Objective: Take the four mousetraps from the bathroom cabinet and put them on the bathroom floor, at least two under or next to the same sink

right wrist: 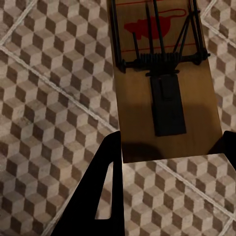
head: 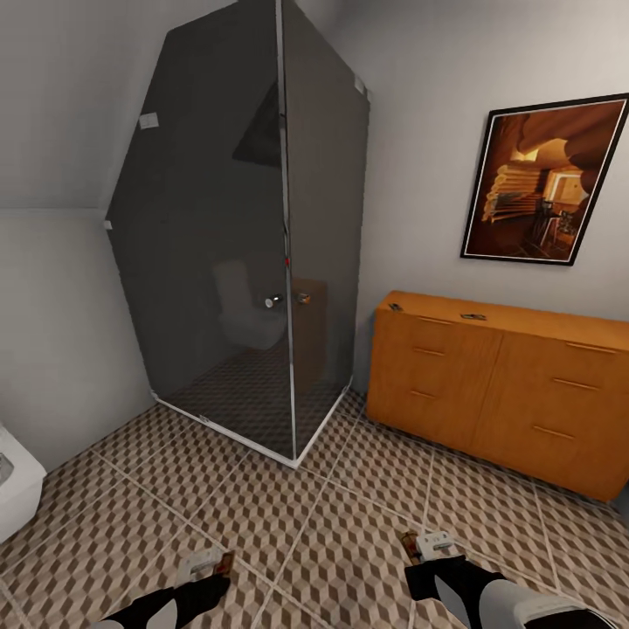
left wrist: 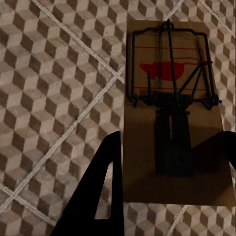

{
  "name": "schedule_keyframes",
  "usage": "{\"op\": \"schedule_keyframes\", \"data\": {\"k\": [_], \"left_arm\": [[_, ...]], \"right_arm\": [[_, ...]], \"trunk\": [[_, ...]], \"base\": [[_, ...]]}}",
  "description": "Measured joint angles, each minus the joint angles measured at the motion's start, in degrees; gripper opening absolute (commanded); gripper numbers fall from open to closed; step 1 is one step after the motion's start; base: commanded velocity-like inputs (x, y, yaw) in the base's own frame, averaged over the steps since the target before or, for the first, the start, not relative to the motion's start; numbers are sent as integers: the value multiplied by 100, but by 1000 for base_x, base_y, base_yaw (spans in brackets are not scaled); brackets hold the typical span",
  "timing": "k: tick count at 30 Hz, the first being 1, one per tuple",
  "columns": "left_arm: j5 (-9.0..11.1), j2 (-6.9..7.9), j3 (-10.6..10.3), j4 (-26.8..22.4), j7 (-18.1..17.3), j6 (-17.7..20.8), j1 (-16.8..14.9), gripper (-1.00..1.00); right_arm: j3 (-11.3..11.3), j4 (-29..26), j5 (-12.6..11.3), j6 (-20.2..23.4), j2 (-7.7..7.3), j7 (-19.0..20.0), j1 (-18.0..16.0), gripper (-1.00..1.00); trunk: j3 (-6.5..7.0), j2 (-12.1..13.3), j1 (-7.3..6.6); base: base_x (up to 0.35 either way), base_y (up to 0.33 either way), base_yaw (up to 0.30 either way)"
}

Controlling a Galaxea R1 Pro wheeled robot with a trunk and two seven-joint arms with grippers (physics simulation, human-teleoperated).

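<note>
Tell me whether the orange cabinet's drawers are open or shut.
Shut. In the head view every drawer front of the orange cabinet sits flush with the face, handles in line, none pulled out. Two small dark items lie on its top.

dark glass shower (head: 236, 236) | orange cabinet (head: 498, 384) (drawers closed) | framed picture (head: 546, 179)

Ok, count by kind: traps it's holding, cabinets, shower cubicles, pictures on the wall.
mousetraps: 2
wooden cabinet: 1
glass shower cubicle: 1
framed picture: 1
Total: 5
</note>
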Motion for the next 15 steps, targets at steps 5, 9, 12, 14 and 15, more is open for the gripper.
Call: {"op": "schedule_keyframes", "data": {"k": [5,9,12,14,15], "left_arm": [[1,-17,0,0,0,0,0,-100],[4,-20,0,0,0,0,0,-100],[4,-21,0,0,0,0,0,-100],[3,-21,0,0,0,0,0,-100],[2,-21,0,0,0,0,0,-100]], "right_arm": [[0,0,0,-4,7,28,0,-100],[0,0,0,-5,10,37,0,-100],[0,0,0,-3,10,37,0,-100],[0,0,0,1,11,35,0,-100],[0,0,0,2,11,34,0,-100]], "trunk": [[0,0,0],[0,0,0],[0,0,0],[0,0,0],[0,0,0]], "base": [[0,0,1],[0,0,0],[0,0,0],[0,0,0],[0,0,0]]}}
